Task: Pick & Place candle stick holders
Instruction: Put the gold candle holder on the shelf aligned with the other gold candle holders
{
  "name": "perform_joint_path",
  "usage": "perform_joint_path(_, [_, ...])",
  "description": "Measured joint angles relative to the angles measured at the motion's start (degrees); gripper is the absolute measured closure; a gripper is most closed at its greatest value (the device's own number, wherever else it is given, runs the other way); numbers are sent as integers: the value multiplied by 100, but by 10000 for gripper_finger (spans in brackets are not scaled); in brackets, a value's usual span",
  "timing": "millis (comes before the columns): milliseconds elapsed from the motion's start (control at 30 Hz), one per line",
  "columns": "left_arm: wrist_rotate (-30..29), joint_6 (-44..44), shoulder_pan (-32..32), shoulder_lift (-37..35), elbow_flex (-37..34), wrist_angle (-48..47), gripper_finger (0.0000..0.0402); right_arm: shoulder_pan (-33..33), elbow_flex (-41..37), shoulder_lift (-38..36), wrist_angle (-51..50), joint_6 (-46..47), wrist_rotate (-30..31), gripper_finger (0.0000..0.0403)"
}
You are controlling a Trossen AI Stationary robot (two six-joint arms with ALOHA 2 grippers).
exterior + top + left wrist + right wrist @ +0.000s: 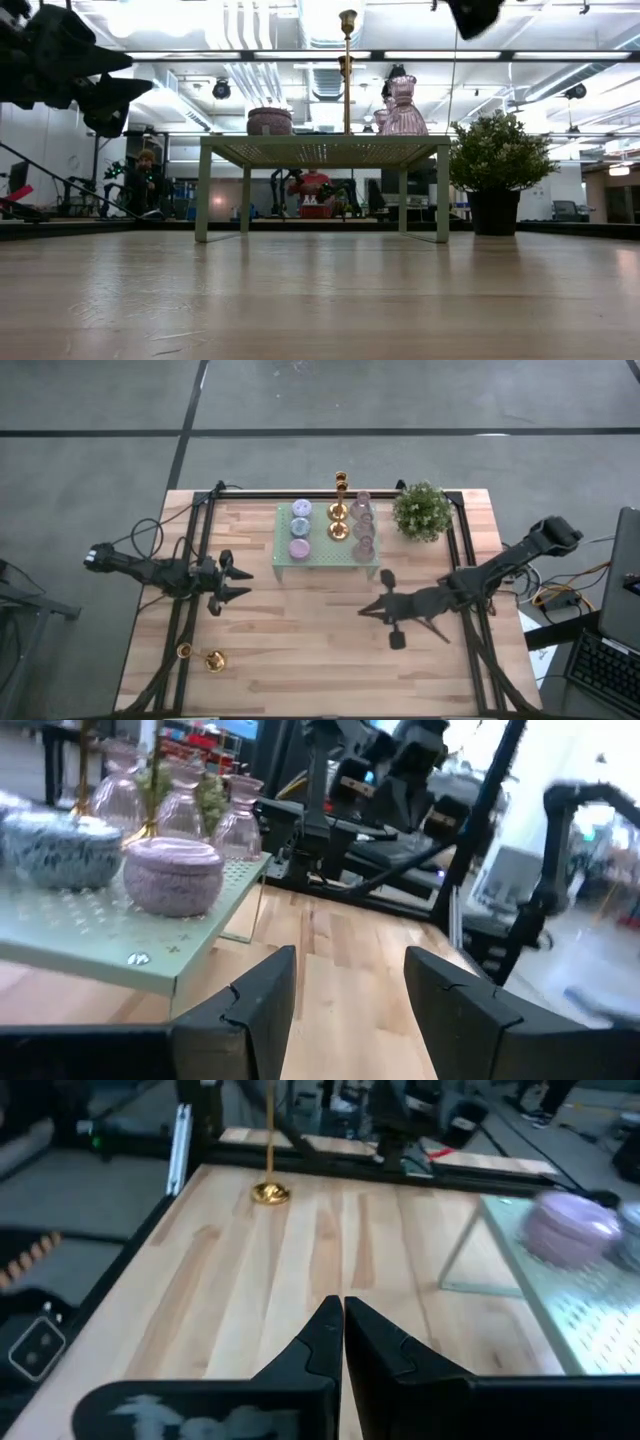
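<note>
Wooden tabletop [300, 650] in a grey-floored lab, seen from above. A pale green perforated stand [318, 555] at upper centre carries pastel candles [299, 528], pink glass vases [363, 528] and two candle stick holders [339, 510]; a third candle stick holder [214, 660] stands alone at lower left, suggesting the task is only partly complete. The left end effector [238, 577], released and empty, hovers left of the stand. The right end effector [366, 608], clenched on nothing, hangs below the stand. A potted plant [421, 510] sits at upper right.

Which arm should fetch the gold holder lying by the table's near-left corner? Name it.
Left. The left gripper hangs open on that side, nearer the candle stick holder; the right gripper is shut and farther away.
</note>
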Motion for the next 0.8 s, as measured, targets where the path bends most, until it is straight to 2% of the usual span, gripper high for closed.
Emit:
perform_joint_path(67, [-23, -304, 2, 0, 0, 40, 209, 0, -340, -273, 118, 200, 126, 395])
perform_joint_path(233, [42, -445, 2, 0, 0, 69, 209, 0, -1089, -773, 556, 505, 420, 395])
perform_joint_path(367, [878, -384, 3, 0, 0, -68, 209, 0, -1572, -1021, 927, 616, 423, 394])
perform_joint_path(533, [1504, -841, -1, 168, 0, -259, 209, -2, -1896, -1278, 1018, 603, 454, 394])
perform_joint_path(600, [1627, -747, 0, 206, 0, -226, 209, -1, -1962, -1365, 1020, 529, 609, 394])
perform_joint_path(667, [2269, -448, -4, 216, 0, -142, 209, -1, -2022, -1475, 951, 245, 734, 394])
perform_joint_path(800, [4042, 354, -4, 210, 0, 378, 209, -2, -2094, -1615, 936, -631, 727, 394])
